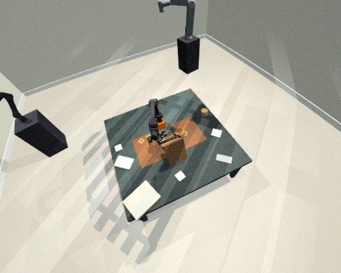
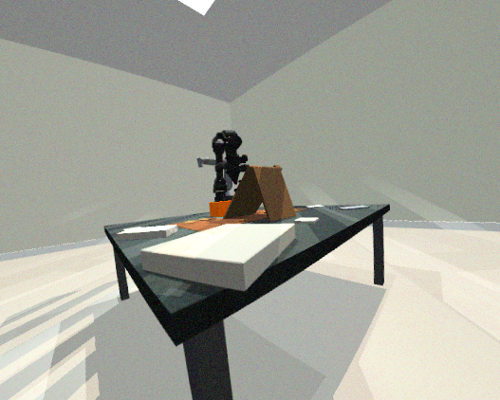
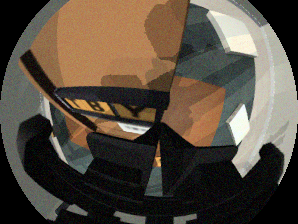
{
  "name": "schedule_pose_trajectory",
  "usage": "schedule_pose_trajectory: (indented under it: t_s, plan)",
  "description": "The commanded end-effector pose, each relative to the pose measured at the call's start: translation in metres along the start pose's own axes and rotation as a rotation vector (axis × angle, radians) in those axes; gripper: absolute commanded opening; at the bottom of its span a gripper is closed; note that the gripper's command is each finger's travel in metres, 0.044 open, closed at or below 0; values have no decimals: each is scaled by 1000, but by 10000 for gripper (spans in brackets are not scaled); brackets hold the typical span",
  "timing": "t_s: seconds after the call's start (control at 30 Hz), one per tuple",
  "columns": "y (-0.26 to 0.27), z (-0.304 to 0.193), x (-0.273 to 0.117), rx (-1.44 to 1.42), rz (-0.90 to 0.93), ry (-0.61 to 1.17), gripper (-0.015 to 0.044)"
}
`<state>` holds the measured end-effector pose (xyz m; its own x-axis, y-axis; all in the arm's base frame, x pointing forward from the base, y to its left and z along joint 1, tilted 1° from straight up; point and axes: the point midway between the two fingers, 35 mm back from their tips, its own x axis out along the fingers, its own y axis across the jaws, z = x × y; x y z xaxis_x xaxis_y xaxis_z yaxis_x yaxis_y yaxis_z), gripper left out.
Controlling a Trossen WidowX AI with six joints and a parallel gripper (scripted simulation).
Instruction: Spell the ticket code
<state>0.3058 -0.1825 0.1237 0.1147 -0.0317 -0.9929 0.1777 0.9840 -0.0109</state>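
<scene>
The claw (image 1: 158,141) (image 2: 236,181) (image 3: 160,125) is closed, with nothing visible between its fingertips, and stands beside the robot-facing side of the brown board (image 1: 176,152) (image 2: 279,196) (image 3: 115,45), around the middle of the worktop. Closed tips would suit nudging a tile home better than carrying one, which is probably why they are kept together here. The rail (image 1: 169,139) (image 3: 112,95) runs along the board's robot-facing side and holds a row of tiles: B (image 3: 95,106) and Y (image 3: 134,112) can be read, while the leftmost letter is unclear. The row looks complete or nearly so, though its seating cannot be confirmed. The board's sloping faces presumably present the letters to the arm. The ticket (image 3: 135,128) is partly hidden below the rail, its code unreadable. The large pale block (image 1: 142,200) (image 2: 211,246) (image 3: 235,32) occupies the worktop corner nearest the exterior view, away from the insertion work; the small cylinder (image 1: 204,112) lies near the edge running from the far corner to the right-hand corner in the top view. Any final push should be gentle, lest the board shift.
</scene>
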Motion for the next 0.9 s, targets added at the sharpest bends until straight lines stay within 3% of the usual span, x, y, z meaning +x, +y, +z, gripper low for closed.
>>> schedule_pose_trajectory:
  t_s: [0.0,0.87]
  plan:
    - [-1,2,2,4,-4,2,0]
    - [-1,10,12,4,-4,1,0]
